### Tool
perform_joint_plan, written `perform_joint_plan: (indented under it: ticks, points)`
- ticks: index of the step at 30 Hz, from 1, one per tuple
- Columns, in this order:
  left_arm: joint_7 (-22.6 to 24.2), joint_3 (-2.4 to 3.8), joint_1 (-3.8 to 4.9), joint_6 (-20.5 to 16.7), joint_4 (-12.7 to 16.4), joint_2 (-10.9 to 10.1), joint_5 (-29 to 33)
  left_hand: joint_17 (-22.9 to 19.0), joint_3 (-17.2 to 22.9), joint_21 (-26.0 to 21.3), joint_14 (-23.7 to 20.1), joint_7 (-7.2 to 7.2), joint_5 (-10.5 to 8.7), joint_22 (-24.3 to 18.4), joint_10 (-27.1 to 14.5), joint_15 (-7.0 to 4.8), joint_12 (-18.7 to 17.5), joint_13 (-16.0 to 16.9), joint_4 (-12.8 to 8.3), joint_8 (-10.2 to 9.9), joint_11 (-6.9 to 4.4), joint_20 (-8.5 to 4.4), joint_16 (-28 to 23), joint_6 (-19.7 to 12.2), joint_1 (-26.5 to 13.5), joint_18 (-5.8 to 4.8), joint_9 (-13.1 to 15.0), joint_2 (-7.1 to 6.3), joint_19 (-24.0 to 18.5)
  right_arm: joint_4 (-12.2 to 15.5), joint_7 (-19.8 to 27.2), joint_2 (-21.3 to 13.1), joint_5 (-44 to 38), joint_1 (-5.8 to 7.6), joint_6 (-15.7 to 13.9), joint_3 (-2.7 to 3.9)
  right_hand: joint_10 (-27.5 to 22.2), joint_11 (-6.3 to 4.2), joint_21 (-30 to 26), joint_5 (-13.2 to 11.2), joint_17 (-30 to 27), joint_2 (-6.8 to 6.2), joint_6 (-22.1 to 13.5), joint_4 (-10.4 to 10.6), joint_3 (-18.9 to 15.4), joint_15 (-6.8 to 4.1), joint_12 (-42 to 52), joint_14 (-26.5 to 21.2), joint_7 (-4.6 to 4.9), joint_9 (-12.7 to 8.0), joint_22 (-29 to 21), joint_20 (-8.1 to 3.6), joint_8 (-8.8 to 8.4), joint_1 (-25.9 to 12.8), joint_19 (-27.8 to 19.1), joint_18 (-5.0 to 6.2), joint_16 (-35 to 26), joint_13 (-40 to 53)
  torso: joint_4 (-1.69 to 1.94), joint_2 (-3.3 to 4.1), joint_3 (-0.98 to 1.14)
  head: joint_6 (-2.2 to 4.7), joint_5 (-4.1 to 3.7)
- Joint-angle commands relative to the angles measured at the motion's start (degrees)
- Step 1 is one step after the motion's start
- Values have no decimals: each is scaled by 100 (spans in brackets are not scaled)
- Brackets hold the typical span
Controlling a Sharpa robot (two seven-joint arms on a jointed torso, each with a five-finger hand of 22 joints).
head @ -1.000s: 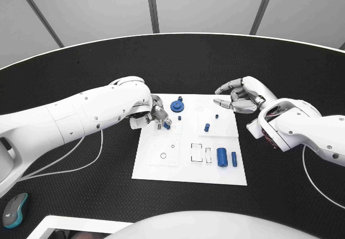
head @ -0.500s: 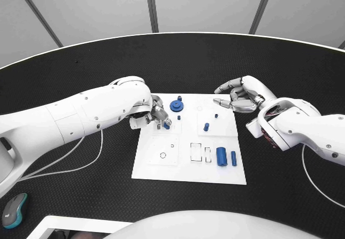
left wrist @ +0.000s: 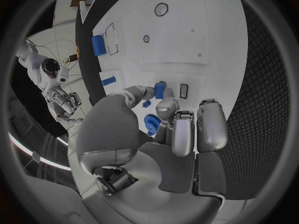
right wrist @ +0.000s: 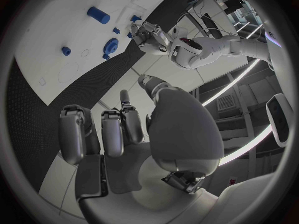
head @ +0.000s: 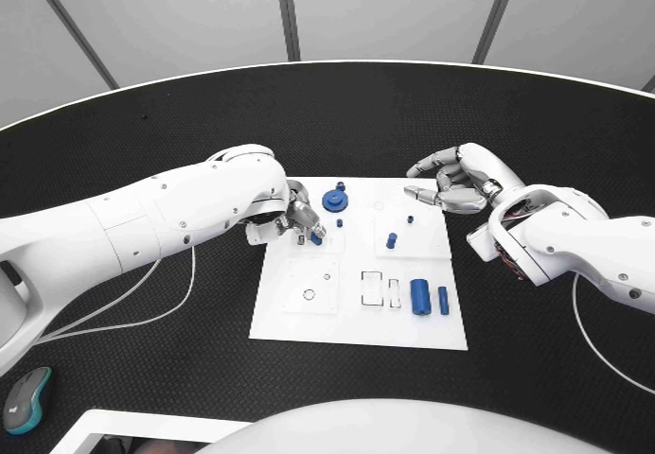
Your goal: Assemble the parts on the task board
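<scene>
Several small blue parts (head: 420, 296) sit on the white task board (head: 327, 322) in the middle of the black tabletop (head: 164, 378): two cylinders near its right edge, a gear-like piece and pegs farther back. The left hand (head: 298, 223) hovers over the board's far left part, pinching a small blue part (left wrist: 160, 89) between its fingertips. The right hand (head: 457, 182) hovers just beyond the board's far right corner, fingers loosely curled, holding nothing.

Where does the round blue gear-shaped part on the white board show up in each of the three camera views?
Head view: the blue gear part stands at the task board's far edge, just beyond the left hand.
Left wrist view: it peeks out behind that hand's fingers.
Right wrist view: it sits near the board's edge.
Shared landmark: the left hand.
</scene>
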Motion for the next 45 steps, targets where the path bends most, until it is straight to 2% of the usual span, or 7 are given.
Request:
perform_joint_plan:
  ticks: [1, 11, 18, 45]
  points:
    - [-8, 0, 0, 7, -4, 2, 0, 1232, 764, 32, 528, -49, -2, 5, 21, -39, -21, -7, -801, 32, -35, -4, 29, 86, 19, -117, 9, 58, 54, 1, 0, -1, 0, 0, 0, 0, 23, -15, -28, 24, 1182, 39, 32, 40, 2, -44, 23, 511, 0, 8, 1005, -50, 28, 22, 319, 43, -36, 714, -1, -1, -1, 0, -1]
    - [-51, -1, 0, 20, -12, -3, 0, 1233, 689, 34, 529, -87, -12, 14, 65, -62, -51, -73, -772, 93, -67, -12, 29, 106, -10, -119, 90, 86, 59, 8, -3, -12, 0, 0, -1, 0, 23, -15, -28, 24, 1182, 39, 32, 40, 2, -44, 23, 511, 0, 8, 1005, -50, 28, 22, 319, 43, -36, 714, 7, 2, -5, -7, -4]
    - [-71, -2, -1, -37, -23, -2, -1, 1239, 635, 46, 531, -113, -40, 45, 100, -79, -63, -109, -752, 133, -89, -21, 32, 114, -30, -125, 147, 99, 73, 7, -2, -11, 0, 0, -4, 0, 24, -17, -33, 28, 1177, 39, 35, 52, -3, -45, 21, 510, -2, 9, 1003, -52, 35, 15, 318, 44, -39, 711, -2, -1, -1, -21, 1]
    - [-87, -3, -10, 7, -74, 74, -2, 1237, 619, 46, 530, -121, -49, 47, 120, -85, -47, -96, -748, 142, -96, -24, 30, 113, -32, -126, 163, 109, 75, 26, -3, -28, 0, 1, -7, 0, 24, -18, -33, 32, 1178, 39, 35, 54, -3, -46, 20, 511, -3, 9, 1003, -52, 36, 15, 318, 44, -39, 710, -1, 4, 3, -49, -33]
